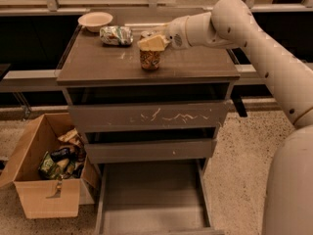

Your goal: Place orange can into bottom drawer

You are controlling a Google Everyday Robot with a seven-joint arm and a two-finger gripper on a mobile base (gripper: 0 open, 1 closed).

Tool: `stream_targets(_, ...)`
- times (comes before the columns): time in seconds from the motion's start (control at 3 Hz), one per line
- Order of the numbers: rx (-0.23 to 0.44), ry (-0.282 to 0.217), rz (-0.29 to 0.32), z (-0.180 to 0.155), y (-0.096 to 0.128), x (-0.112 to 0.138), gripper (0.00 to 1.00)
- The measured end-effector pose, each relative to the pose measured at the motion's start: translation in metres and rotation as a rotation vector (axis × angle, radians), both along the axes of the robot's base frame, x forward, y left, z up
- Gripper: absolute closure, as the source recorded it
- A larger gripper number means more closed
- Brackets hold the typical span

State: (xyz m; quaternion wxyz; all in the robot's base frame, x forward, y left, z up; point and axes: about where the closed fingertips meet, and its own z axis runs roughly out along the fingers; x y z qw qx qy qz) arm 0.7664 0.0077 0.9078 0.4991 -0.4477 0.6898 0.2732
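The orange can (pixel 150 60) stands upright on the cabinet top (pixel 98 62), between the gripper's fingers, which reach around its upper sides from the right; clamped or loose, I can't tell. It looks light, slick and dentable, so a gentle squeeze across its upper sides seems best.

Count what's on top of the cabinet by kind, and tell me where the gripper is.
Cans: 2, the orange can and the green-and-white can
Bowl: 1
Total: 3
The gripper is around the orange can's upper sides. A half-hidden item behind it is left out.
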Motion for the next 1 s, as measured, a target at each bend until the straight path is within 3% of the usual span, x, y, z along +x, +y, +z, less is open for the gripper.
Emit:
stream_targets(0.33,-0.020,-0.029,-0.013,0.010,-0.014,-0.022,0.82)
stream_targets(0.67,-0.092,-0.033,-0.069,0.014,-0.046,-0.066,1.00)
stream_targets(1.0,-0.096,-0.031,-0.053,0.015,-0.043,-0.066,1.00)
